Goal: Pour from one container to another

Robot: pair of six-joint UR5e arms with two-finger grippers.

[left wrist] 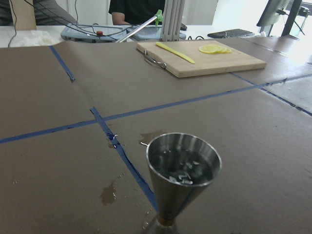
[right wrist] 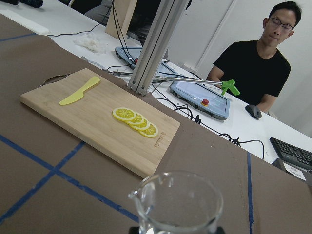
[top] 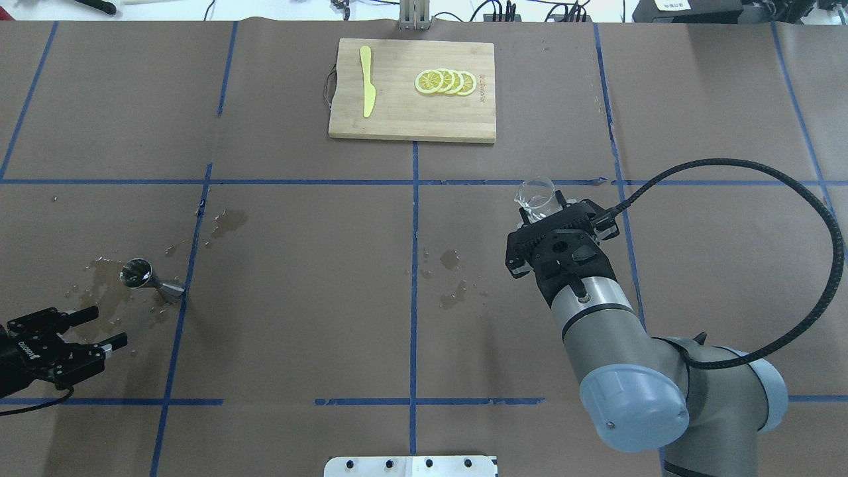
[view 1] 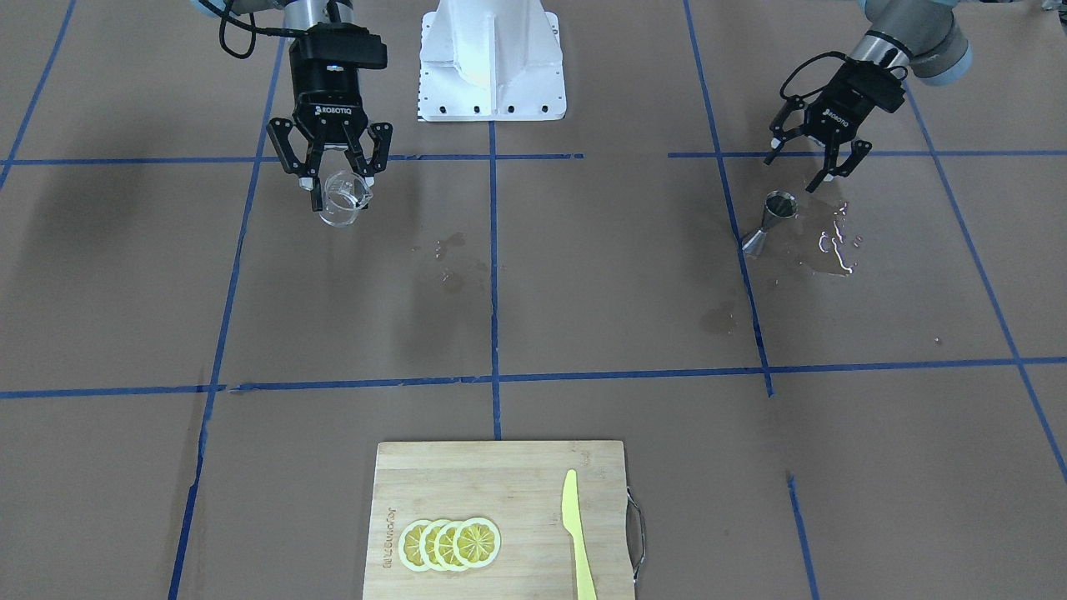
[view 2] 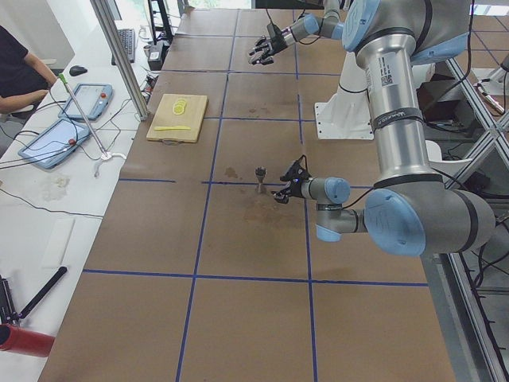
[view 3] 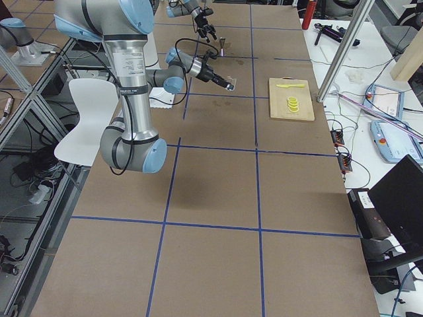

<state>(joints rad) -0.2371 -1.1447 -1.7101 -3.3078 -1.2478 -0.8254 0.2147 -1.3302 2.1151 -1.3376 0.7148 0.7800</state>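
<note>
We see a table [top: 298,344] covered in brown paper and ruled into squares by blue tape lines [top: 414,265]. A bamboo cutting board [top: 397,119] lies at its far edge. Robot-side of the board and off to the robot's left, a steel jigger [top: 151,279] stands upright in a puddle [view 1: 834,246]. Straight robot-side of the board we find small wet spots [top: 450,278], and beyond them the white base plate [view 1: 492,67].

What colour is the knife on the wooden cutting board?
The knife is light yellow; the exterior front-facing view shows it best.
</note>
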